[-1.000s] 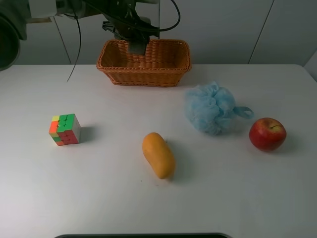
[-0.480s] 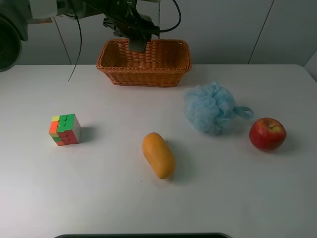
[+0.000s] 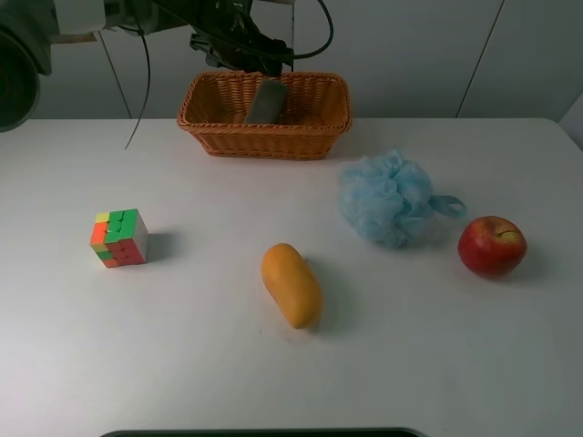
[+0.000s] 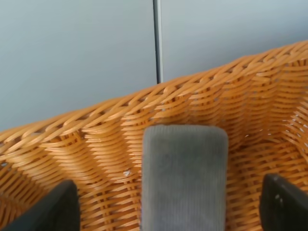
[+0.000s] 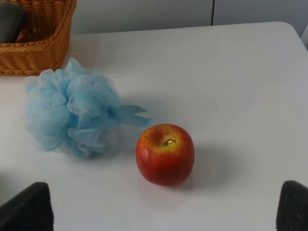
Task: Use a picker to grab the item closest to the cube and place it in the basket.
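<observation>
Grey block [image 4: 184, 175] lay in the basket [image 4: 96, 139], its far end against the woven wall, between the left jaws but touching neither. Those jaws stood wide apart. The right jaws were spread too, with the apple [image 5: 165, 154] ahead between them on the tabletop [image 5: 240, 72], the loofah [image 5: 72, 113] just beside it.

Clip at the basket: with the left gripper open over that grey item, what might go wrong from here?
1. The grey padded block seems to lean on the woven wicker basket's far wall rather than lying flat; it may slide or tip.
2. The left gripper hangs open close to the weave, so a careless lift might snag the wall and shift the basket.
</observation>
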Controlling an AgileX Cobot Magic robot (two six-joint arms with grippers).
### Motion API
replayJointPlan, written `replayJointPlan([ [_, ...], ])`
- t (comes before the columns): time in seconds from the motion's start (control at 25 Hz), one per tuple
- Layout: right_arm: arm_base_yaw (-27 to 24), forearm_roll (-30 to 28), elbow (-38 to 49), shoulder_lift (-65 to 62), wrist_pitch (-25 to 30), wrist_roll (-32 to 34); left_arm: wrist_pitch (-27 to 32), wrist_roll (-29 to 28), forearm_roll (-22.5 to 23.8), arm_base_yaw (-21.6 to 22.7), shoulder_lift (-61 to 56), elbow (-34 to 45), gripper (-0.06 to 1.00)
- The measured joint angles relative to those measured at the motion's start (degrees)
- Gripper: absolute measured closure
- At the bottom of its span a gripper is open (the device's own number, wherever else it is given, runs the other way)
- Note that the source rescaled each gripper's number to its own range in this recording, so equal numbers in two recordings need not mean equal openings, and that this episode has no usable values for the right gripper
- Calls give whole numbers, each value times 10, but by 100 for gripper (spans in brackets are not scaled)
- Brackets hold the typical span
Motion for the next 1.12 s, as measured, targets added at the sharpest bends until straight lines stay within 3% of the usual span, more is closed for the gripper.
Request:
replayJointPlan([
  [0.2, 0, 0, 0, 0, 0, 0, 53, 0, 2, 0, -27, 0, 3],
  [0.4, 0, 0, 0, 0, 0, 0, 192, 0, 24, -4, -121, 0, 3],
  [0.6, 0, 0, 0, 0, 0, 0, 328, 0, 111, -37, -277, 0, 3],
  [0.72, 0, 0, 0, 0, 0, 0, 348, 0, 147, -54, -380, 0, 3],
  [0.92, 0, 0, 0, 0, 0, 0, 353, 0, 149, -55, -550, 28, 3],
  [1.12, 0, 0, 0, 0, 0, 0, 355, 0, 185, -55, -727, 140, 3],
])
